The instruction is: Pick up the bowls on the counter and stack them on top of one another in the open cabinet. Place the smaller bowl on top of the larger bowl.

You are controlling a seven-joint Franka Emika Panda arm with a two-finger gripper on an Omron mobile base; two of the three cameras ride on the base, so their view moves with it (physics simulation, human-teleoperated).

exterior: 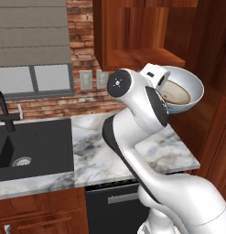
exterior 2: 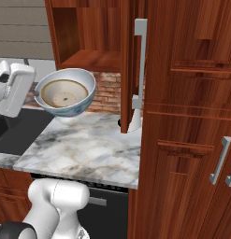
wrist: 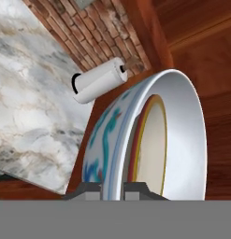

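The deep white bowl [exterior: 190, 89] with the blue pattern is held up in the air, above the counter [exterior: 96, 146], at the right of the left base view. It is tilted, so its inside can be seen. The tan bowl [exterior: 176, 93] with the brown rim is seen sitting inside it. In the right base view the same deep bowl [exterior 2: 82, 100] is seen at the upper left of the middle, with the tan bowl [exterior 2: 63, 93] in it, above the marble counter [exterior 2: 89, 149].

The pincer [wrist: 112, 189] is seen at the bottom of the hand view. It is clamped on the rim of the deep bowl [wrist: 107, 140], with one tip on the outside wall and one on the inside. The tan bowl [wrist: 152, 140] is seen just behind the rim.

The open cabinet [exterior: 146, 57] is seen at the top of the left base view, just above the bowls. Its shelf [exterior 2: 96, 58] is seen at the top of the right base view, up and to the right of the bowls.

A roll of paper towel [wrist: 98, 79] is seen standing at the back of the counter, by the brick wall [exterior: 82, 98]. A black sink [exterior: 32, 146] is set in the counter at the left of the left base view.
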